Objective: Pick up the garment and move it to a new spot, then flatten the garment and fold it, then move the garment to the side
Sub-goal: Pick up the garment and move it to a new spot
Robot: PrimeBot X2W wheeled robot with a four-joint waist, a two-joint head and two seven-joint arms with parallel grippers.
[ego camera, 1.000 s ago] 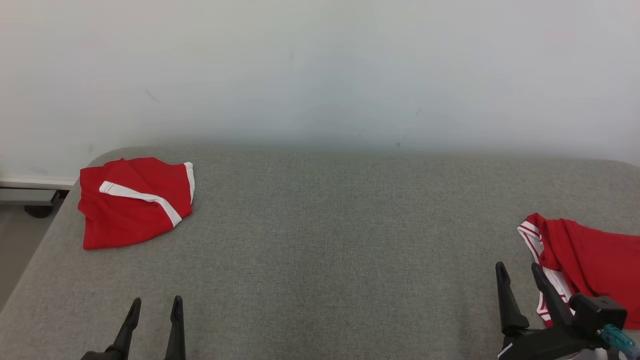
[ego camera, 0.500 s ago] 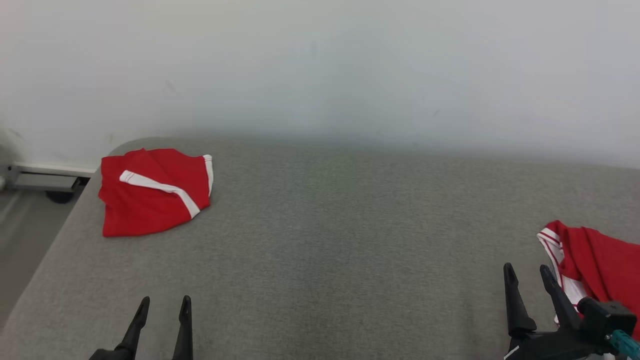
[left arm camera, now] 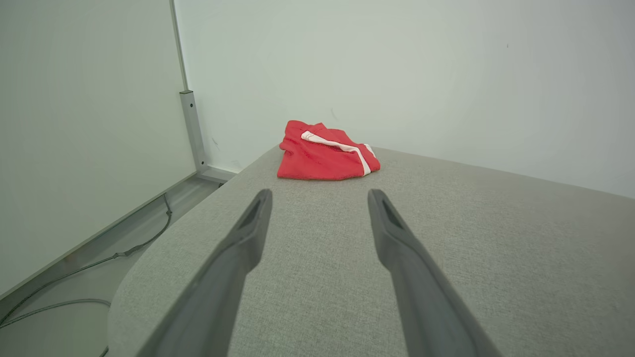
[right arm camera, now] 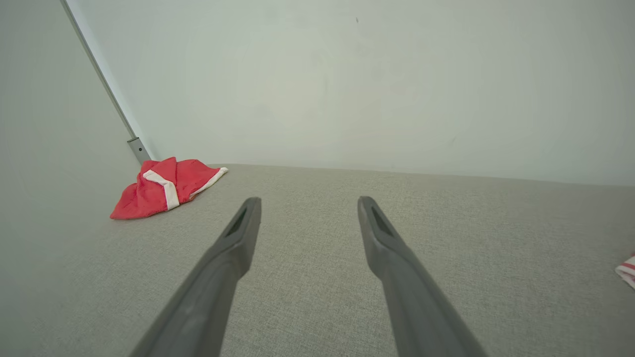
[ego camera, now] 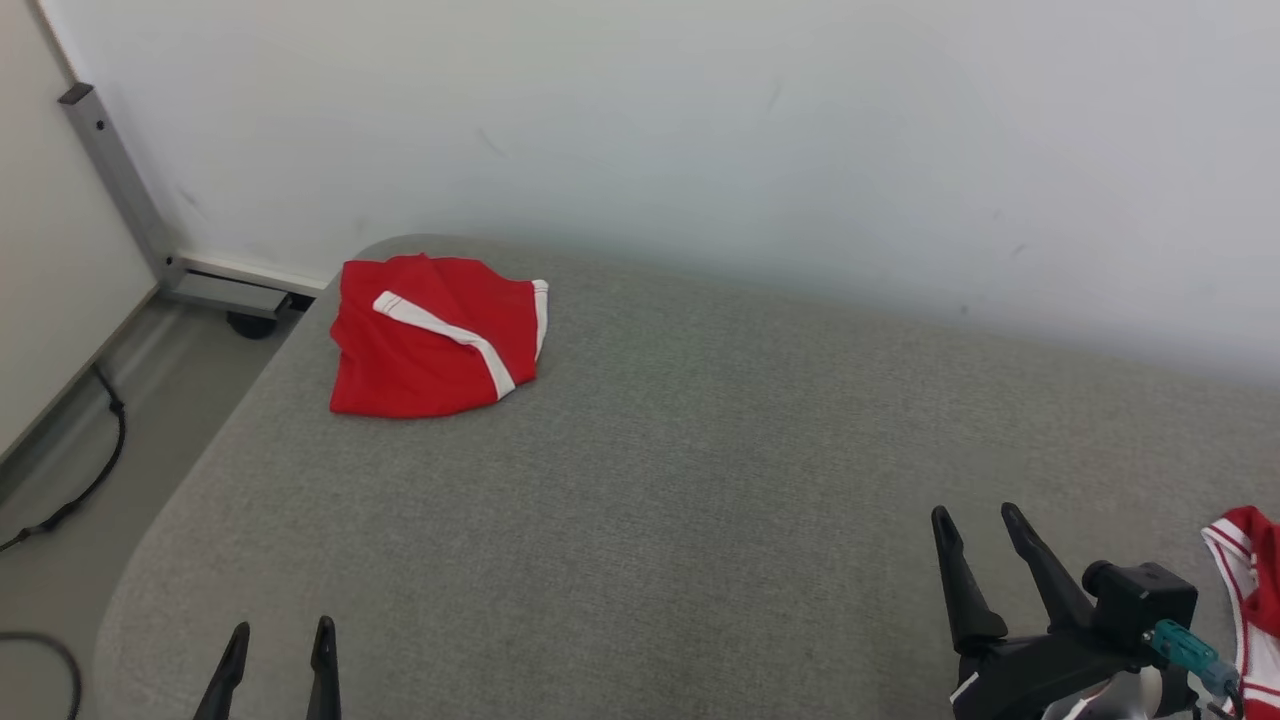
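- Left gripper (ego camera: 282, 626): low at the near left of the grey table (ego camera: 650, 480), fingers spread apart and empty.
- Folded red garment (ego camera: 435, 340): at the table's far left corner, well ahead of the left gripper and slightly to its right. It is a little wider than deep, with a white stripe running diagonally across it. The left arm is the nearer one.
- Right gripper (ego camera: 975, 512): at the near right, jaws wide and holding nothing.
- Second red garment (ego camera: 1245, 600): at the right edge, just beside the right gripper and partly cut off from view. It looks unfolded, and the right arm is much nearer, but I am turning toward the far left garment, so that is probably the next one to pick up.
- Count: two garments, two grippers, one table.
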